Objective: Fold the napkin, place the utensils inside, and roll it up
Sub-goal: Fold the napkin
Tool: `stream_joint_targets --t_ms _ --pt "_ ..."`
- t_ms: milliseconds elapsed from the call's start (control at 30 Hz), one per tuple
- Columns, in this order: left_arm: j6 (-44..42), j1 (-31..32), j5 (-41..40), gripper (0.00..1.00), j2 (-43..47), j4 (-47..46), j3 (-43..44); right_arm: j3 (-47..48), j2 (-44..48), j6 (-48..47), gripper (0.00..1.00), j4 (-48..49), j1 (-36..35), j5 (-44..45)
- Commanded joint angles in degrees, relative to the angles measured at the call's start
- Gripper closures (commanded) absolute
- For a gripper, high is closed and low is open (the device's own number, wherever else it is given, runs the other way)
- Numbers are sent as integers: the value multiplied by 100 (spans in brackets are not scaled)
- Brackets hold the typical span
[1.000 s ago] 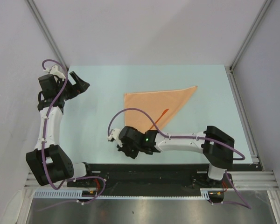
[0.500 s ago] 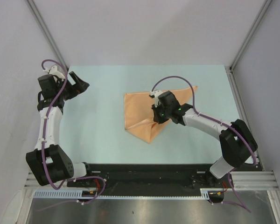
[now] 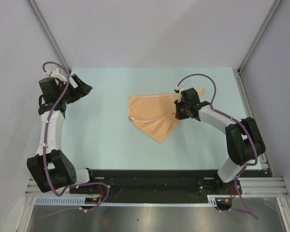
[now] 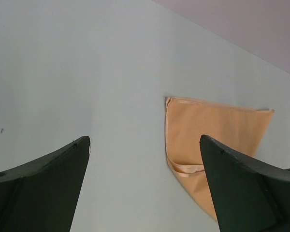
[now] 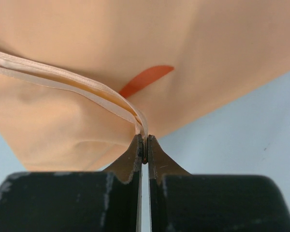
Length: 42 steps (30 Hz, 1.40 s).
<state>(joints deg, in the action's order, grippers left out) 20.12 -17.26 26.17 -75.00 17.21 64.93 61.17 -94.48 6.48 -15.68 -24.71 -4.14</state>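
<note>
at the table's (image 3: pixel 101 135) right-centre | right gripper (image 5: pixel 144 144) clamped on the napkin's (image 3: pixel 150 115) corner — carried across over the utensil (image 5: pixel 146 80) | fold now nearly covers it | left gripper (image 3: pixel 84 85) aside, jaws apart

A pale green table (image 3: pixel 106 140) fills the middle of the top view. Plain grey walls (image 3: pixel 150 29) stand behind it and at both sides, with metal posts (image 3: pixel 49 34) in the upper corners. A steel sheet (image 3: pixel 150 217) lies along the bottom edge.
</note>
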Motion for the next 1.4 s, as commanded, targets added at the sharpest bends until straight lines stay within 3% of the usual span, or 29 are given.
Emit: stream_joint_targets --t_ms 0,933,1133,1167,1233,1367 --pt "71 -67 142 0 12 -174 -6 44 -185 20 100 188 159 150" --pt "80 -85 151 0 -6 -174 -6 440 -704 143 97 -49 546 362" --pt "80 -85 169 0 -14 -183 -6 589 -511 380 59 -49 818 186" --pt "80 -85 169 0 -23 -183 -6 572 -441 406 48 -32 862 142" --pt "89 -94 178 0 -14 -183 -6 485 -195 424 39 65 976 72" --pt "97 -85 195 0 -6 -192 -6 308 87 363 36 83 1030 -34"
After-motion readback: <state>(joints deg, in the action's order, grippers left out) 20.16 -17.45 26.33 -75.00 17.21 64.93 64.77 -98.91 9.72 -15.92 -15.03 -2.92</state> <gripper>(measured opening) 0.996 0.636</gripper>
